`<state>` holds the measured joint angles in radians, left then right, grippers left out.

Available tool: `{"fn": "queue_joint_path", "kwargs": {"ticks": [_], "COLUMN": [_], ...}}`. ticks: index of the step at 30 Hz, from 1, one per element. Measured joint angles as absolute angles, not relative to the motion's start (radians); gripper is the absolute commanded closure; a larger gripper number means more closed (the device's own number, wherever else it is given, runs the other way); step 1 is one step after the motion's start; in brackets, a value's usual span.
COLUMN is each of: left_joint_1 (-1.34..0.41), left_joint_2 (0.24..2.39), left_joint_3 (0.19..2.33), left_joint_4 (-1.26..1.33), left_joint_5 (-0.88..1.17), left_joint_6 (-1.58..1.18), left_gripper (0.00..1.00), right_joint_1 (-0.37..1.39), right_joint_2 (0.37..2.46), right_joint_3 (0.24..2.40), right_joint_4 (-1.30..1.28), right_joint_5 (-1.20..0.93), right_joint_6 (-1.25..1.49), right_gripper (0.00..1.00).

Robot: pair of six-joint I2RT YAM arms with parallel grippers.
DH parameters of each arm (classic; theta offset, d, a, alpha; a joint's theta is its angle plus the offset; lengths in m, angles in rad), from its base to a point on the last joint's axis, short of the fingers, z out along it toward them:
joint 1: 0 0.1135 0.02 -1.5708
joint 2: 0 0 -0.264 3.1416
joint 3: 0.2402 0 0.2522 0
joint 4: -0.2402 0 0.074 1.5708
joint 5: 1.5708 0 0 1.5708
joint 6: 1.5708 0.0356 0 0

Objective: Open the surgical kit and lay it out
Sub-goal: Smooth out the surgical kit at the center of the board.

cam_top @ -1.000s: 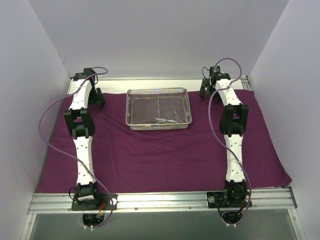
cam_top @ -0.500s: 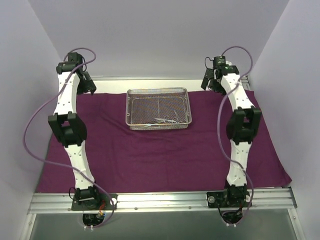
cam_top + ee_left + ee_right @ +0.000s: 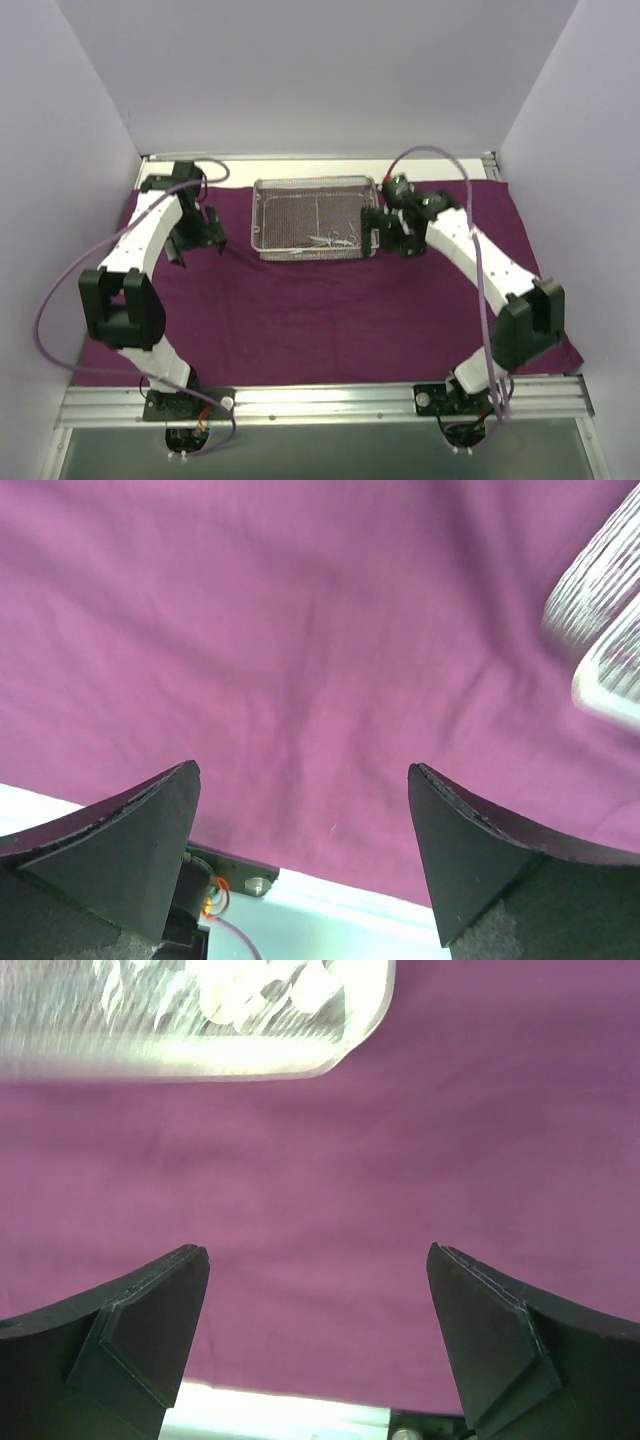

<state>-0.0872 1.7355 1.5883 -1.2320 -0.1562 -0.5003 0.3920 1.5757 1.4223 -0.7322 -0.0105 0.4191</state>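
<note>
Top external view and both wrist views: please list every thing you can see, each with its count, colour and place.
cloth wrap: one, dark purple, spread flat over the table
wire-mesh tray: one, silver, on the cloth, far centre
instruments: several, exact count unclear, silver, inside the tray, near-right part
rail: one, silver, along the near edge
walls: white, around the table
cables: two, purple, one per arm
arms: two, white with black joints, bent inward over the cloth
left tool: open, empty, left of the tray
right tool: open, empty, at the tray's near-right corner
</note>
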Motion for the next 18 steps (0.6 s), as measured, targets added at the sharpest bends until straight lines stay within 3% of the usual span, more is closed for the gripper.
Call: {"fn": "queue_joint_path", "kwargs": {"ticks": [4,10,18], "left_joint_1": [-0.088,-0.081,-0.081], "left_joint_2": [1.631,1.616,1.603], "left_joint_3": [1.443,1.422,1.42], "left_joint_4": [-1.235,-1.229,-1.219], "left_joint_5": [-0.141,-0.141,-0.113], "left_joint_6": [-0.523,-0.538,-0.543], "left_gripper": [0.06,0.06,0.06], "right_joint_1": [0.535,0.636,0.725], "right_joint_2": [1.464,1.332,1.443], "right_joint_3": [1.245,1.077,1.029], "right_joint_4": [-0.725,-0.717,-0.593], "right_joint_5": [-0.084,-0.099,-0.067], "right_joint_6": [0.444,0.508,0.577], "right_gripper": [0.05,0.05,0.04]}}
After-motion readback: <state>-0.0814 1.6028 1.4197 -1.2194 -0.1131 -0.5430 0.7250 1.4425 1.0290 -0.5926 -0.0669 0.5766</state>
